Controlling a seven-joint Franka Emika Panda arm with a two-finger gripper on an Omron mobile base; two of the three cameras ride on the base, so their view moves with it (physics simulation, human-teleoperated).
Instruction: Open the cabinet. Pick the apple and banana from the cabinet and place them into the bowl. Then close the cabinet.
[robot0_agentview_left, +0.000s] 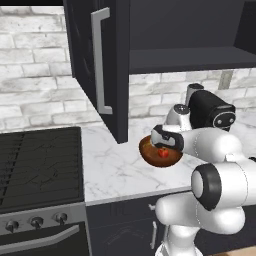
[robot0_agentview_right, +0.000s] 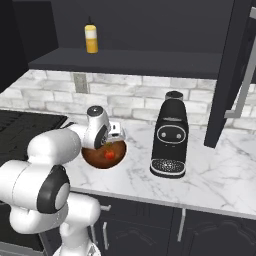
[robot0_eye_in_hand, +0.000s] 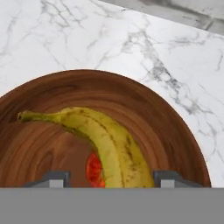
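Yellow banana (robot0_eye_in_hand: 109, 144) beside apple (robot0_eye_in_hand: 93, 170) inside bowl (robot0_eye_in_hand: 175, 131) rim, between the spread tool (robot0_eye_in_hand: 113, 178) tips.

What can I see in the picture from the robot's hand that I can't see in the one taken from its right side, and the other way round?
Hand view alone: a yellow banana lying in the bowl, with the two dark finger tips spread apart on either side of it.

Right base view alone: the black coffee machine, a yellow bottle on the shelf of the cabinet, its open door, the brick wall and the stove.

Both: the wooden bowl, the red apple inside it, and the marble counter.
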